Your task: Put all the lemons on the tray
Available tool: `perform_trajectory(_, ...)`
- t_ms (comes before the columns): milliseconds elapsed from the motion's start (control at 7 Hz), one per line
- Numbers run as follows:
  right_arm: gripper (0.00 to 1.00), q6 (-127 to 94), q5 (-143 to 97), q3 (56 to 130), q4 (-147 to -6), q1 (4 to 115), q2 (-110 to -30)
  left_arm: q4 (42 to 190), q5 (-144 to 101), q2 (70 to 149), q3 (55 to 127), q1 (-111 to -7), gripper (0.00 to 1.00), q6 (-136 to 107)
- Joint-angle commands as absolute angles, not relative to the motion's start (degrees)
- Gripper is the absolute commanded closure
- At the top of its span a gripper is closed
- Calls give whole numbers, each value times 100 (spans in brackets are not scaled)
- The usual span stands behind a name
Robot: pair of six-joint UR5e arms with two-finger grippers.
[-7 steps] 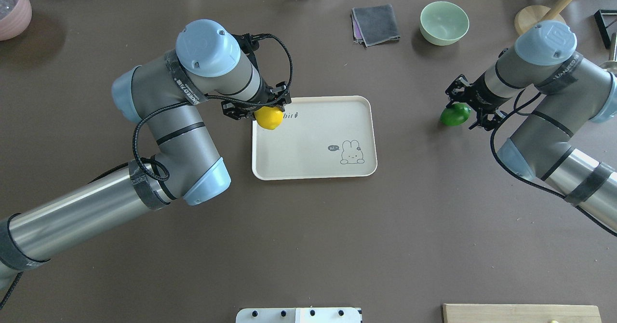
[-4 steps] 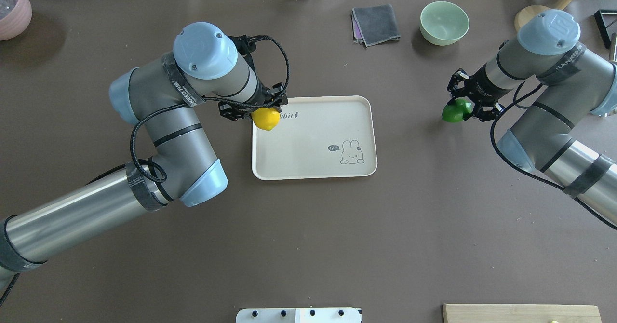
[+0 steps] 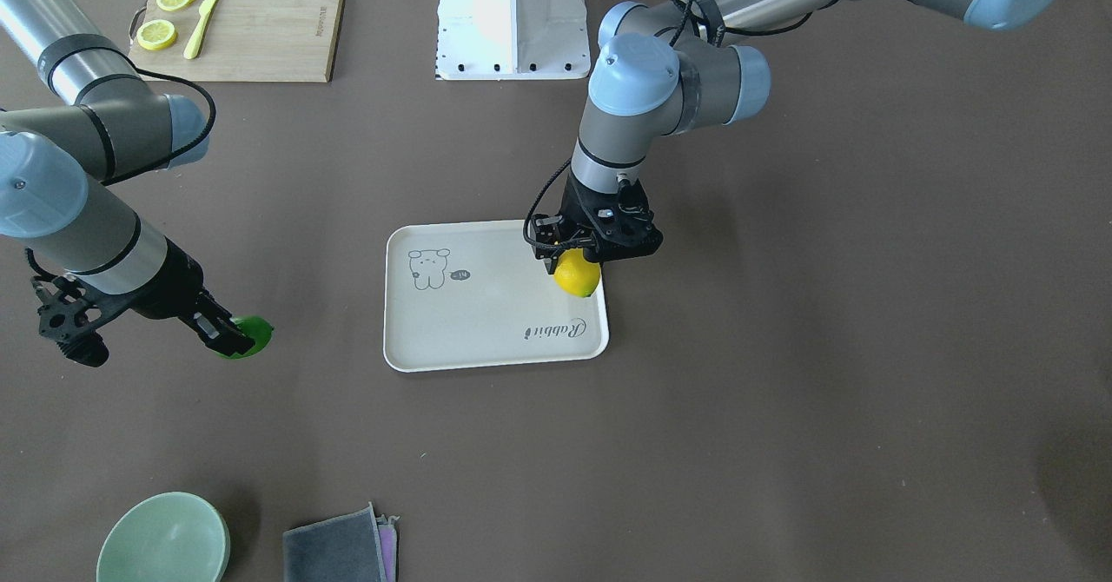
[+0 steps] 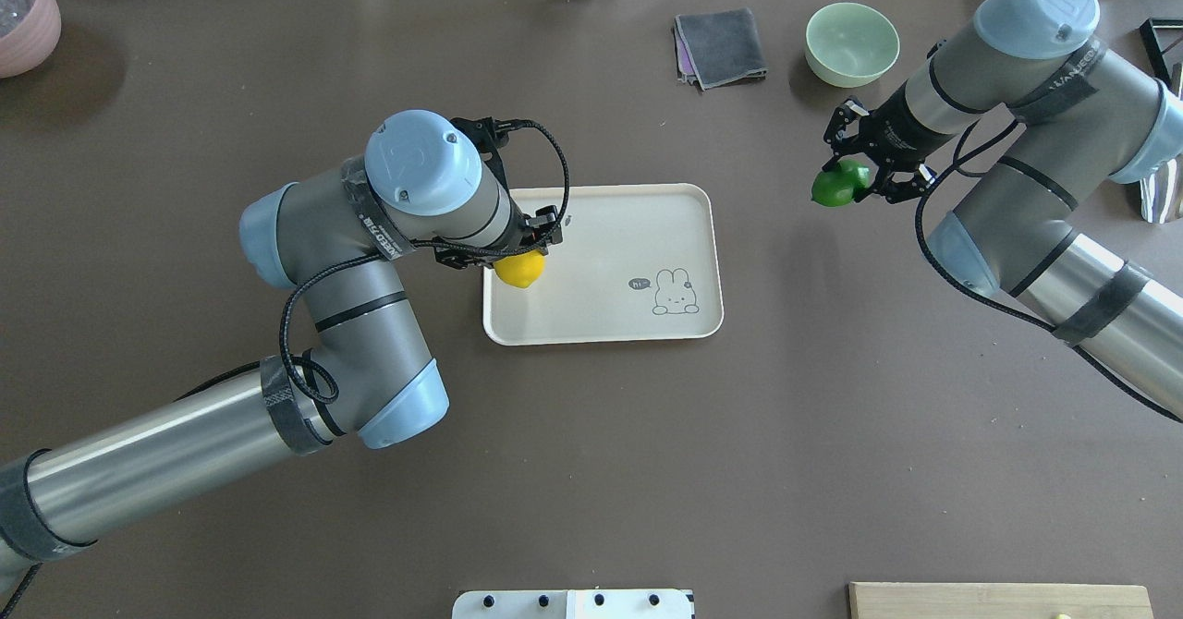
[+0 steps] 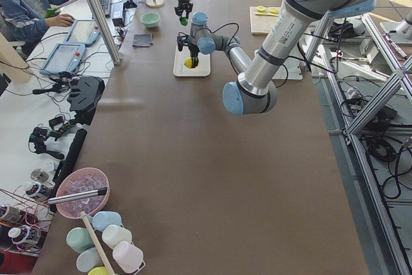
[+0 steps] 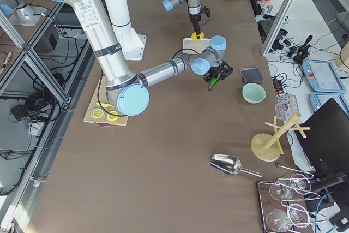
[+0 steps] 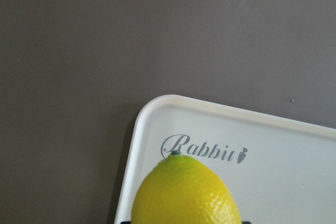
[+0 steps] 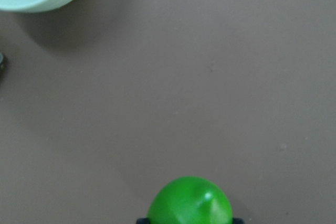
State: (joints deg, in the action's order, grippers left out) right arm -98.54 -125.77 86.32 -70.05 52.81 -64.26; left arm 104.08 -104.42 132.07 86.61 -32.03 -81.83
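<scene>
One yellow lemon [image 7: 185, 192] points at script [image 7: 202, 149].

The robot's left arm [image 4: 351, 268] and right arm [image 4: 1044, 166] are built alike: brushed silver tubes [image 4: 139, 453], matte grey housings and round pale-blue joint caps [image 4: 422, 162] set with small screws. Black tape bands [image 4: 377, 226] wrap the links, some printed with white lettering. A black cable [image 4: 559, 162] arcs out at 3 o'clock of the left arm's top cap; the right arm's hangs at 7 o'clock. The left gripper [image 4: 518, 263] and right gripper [image 4: 843, 183] are black, open-framed. The base [image 3: 512, 17] is white.
</scene>
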Motion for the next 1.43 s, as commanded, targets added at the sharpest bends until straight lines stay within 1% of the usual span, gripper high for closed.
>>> perform_trajectory(0,100,-9905,-12542,8622,-7014,4828,-6013,10424,-10380,13227,8570,-3111,100,-8026)
perform_trajectory(143,100,-9966,-12542,8622,-7005,4642,-5820,10415,-10371,13228,8508,-3129,86,-7911)
perform_trajectory(286,100,-10063,-12464,8622,-6996,4484,-5723,10415,-10362,13245,8508,-3129,2,-7901)
perform_trajectory(429,100,-10081,-12393,8622,-6996,4369,-5669,10415,-10380,13245,8534,-3164,2,-7867)
perform_trajectory(714,100,-10099,-12121,8238,-6935,4228,-5354,10398,-10667,13237,8718,-3391,2,-7744)
perform_trajectory(857,92,-10099,-12111,8053,-6926,4175,-5179,10389,-10705,13210,8736,-3445,2,-7734)
perform_trajectory(1000,1,-10090,-12094,8033,-6926,4175,-5159,10319,-10705,13210,8754,-3463,2,-7700)
perform_trajectory(1286,0,-10038,-12163,8112,-6934,4288,-5211,10310,-10705,13192,8771,-3480,2,-7690)
